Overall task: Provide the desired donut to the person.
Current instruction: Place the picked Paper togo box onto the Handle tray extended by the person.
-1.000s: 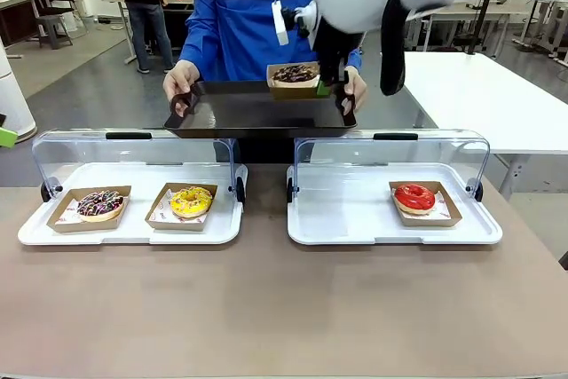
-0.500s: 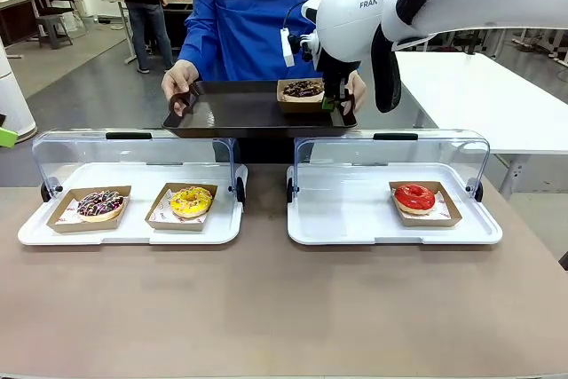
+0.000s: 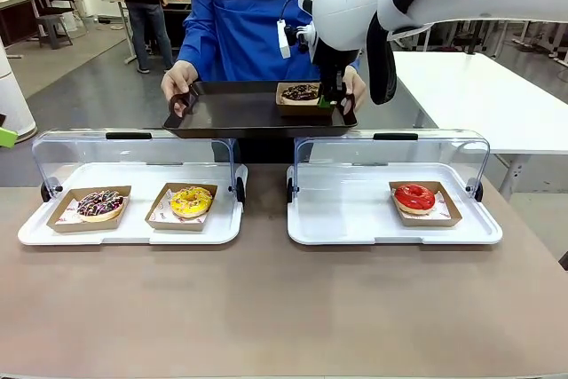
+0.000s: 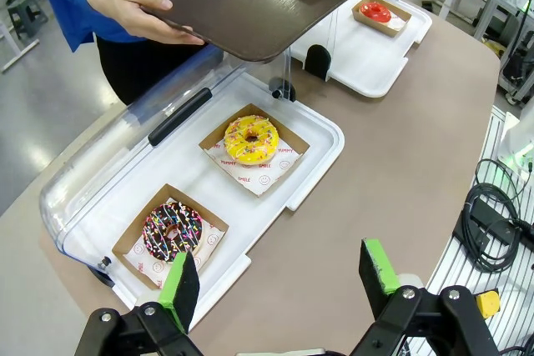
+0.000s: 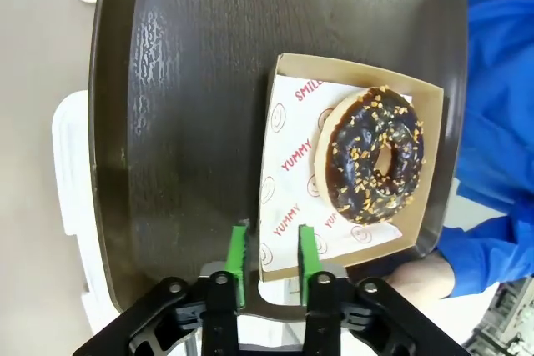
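The person [image 3: 248, 15] in a blue coat holds a dark tray [image 3: 231, 108] out with both hands [image 3: 180, 80] past the display cases. A chocolate donut with nut bits [image 5: 375, 156] lies in a brown paper box [image 5: 292, 164] that rests on the tray's right part [image 3: 300, 92]. My right gripper [image 5: 273, 256] straddles the box's near wall, its green pads slightly apart, with a sliver of tray showing beside the wall. In the front view it [image 3: 330, 99] hangs over the tray by the person's hand. My left gripper [image 4: 279, 281] is open and holds nothing, above the table's left end.
Two white cases with raised clear lids stand on the brown table. The left one [image 3: 35, 228] holds a sprinkled chocolate donut [image 3: 100, 204] and a yellow donut [image 3: 191, 201]. The right one [image 3: 355, 219] holds a red donut [image 3: 414, 197]. Bare tabletop lies in front.
My right arm has come down and set the boxed chocolate donut on the tray. Its jaws, tight on the box wall before, now stand slightly apart. The left arm has not moved.
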### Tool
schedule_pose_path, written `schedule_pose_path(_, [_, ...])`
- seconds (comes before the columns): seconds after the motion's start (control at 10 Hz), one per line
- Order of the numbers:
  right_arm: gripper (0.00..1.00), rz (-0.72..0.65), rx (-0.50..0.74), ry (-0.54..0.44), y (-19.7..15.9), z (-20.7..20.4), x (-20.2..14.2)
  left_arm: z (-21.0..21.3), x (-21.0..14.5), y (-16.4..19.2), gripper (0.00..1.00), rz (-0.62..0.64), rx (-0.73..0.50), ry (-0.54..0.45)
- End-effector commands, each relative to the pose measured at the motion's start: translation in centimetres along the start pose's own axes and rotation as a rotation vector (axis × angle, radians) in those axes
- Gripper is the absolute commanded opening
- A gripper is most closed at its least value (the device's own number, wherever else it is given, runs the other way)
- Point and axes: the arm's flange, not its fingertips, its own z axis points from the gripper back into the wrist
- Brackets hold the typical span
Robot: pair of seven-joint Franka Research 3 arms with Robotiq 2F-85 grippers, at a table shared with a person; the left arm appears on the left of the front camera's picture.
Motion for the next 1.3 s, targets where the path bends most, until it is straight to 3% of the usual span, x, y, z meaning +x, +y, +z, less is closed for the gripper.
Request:
schedule_pose_path(0.0, [1.00, -0.025, 0.023, -0.026, -0.5, 0.4, -0.1, 0.0, 0.0, 0.1, 1.00, 0.007, -0.004, -0.007])
schedule_pose_path(0.1, [0.85, -0.019, 0.042, -0.033, -0.5, 0.5, -0.1, 0.0, 0.0, 0.1, 1.00, 0.007, -0.004, -0.007])
schedule_pose_path(0.3, [1.00, -0.045, 0.063, -0.053, -0.9, 0.5, -0.2, 0.0, 0.0, 0.1, 1.00, 0.007, -0.004, -0.007])
schedule_pose_path(0.8, [1.00, -0.057, 0.093, -0.061, -0.8, 1.3, -0.4, 0.0, 0.0, 0.1, 1.00, 0.007, -0.004, -0.007])
schedule_pose_path(0.9, [1.00, -0.140, 0.179, 0.042, -0.9, 1.4, 0.0, 0.0, 0.0, 0.1, 1.00, 0.007, -0.004, -0.007])
schedule_pose_path(1.0, [1.00, -0.042, 0.069, -0.051, -0.4, 1.1, -0.1, 0.0, 0.0, 0.1, 1.00, 0.007, -0.004, -0.007])
schedule_pose_path(1.2, [1.00, -0.042, 0.069, -0.051, -0.4, 1.1, -0.1, 0.0, 0.0, 0.1, 1.00, 0.007, -0.004, -0.007])
